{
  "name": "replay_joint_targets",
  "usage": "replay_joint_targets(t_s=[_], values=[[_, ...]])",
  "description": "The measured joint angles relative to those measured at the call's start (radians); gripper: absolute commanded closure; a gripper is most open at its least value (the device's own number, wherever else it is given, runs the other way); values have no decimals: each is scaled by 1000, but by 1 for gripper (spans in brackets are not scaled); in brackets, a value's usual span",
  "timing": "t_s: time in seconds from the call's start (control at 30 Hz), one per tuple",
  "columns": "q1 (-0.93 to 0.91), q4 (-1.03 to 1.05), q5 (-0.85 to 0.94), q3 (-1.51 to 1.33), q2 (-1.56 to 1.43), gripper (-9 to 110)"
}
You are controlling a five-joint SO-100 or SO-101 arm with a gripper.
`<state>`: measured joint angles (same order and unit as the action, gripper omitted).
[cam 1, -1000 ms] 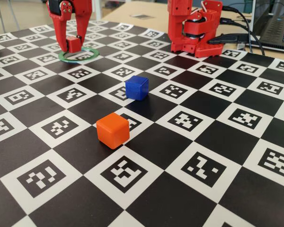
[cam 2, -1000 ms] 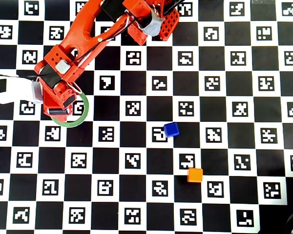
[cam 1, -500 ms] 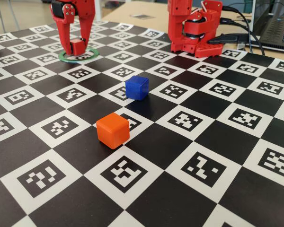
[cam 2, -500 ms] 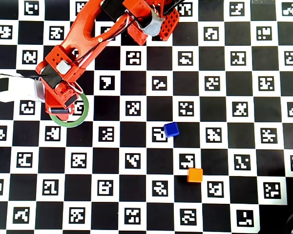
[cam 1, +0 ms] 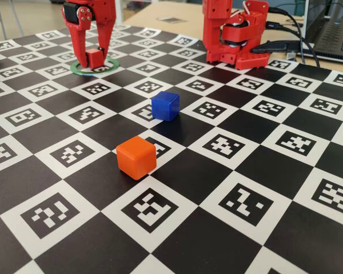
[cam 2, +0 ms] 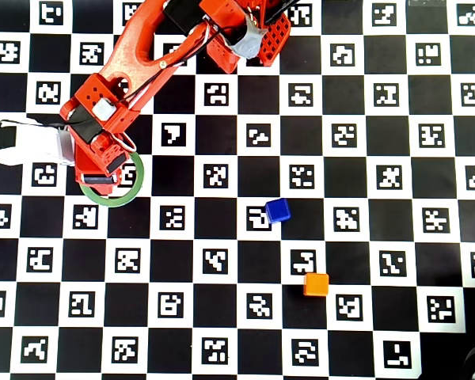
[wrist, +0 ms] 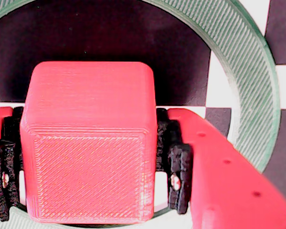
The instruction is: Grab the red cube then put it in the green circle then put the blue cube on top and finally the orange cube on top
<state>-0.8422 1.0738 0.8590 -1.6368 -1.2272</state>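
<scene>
**Red cube held over the green ring**

The red two-finger end effector (cam 1: 94, 64) is closed on the small matte red plastic cube (cam 1: 94, 57), w/ one finger on each side. In the wrist view the black pads (wrist: 179, 177) press on the cube's (wrist: 89, 143) left & right faces. The cube sits inside the thin flat green ring (cam 1: 110, 65), at the far left of the checkered worktop (cam 1: 257, 177) in the fixed view. The wrist view shows the ring (wrist: 250, 86) curving round behind & beside the cube. Can't tell if the cube rests on the worktop or hangs just above it.

From overhead, the arm covers the red cube; only part of the ring (cam 2: 133, 190) peeks out under the end effector (cam 2: 97, 184).

The small glossy deep-blue plastic cube (cam 2: 278, 210) sits near the middle of the worktop, well apart from the ring. The small bright orange plastic cube (cam 2: 316, 284) sits near it, closer to the camera in the fixed view. They don't touch. Both stand flat on the board.
</scene>
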Motion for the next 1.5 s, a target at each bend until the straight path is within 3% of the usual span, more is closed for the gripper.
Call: replay_joint_targets(t_s=[0.27, 0.67, 1.23, 1.5], values=[[0, -2, 0, -2, 2, 71], [0, 32, -14, -2, 2, 65], [0, 506, -166, 442, -11, 64], [147, 650, -351, 472, -104, 62]])
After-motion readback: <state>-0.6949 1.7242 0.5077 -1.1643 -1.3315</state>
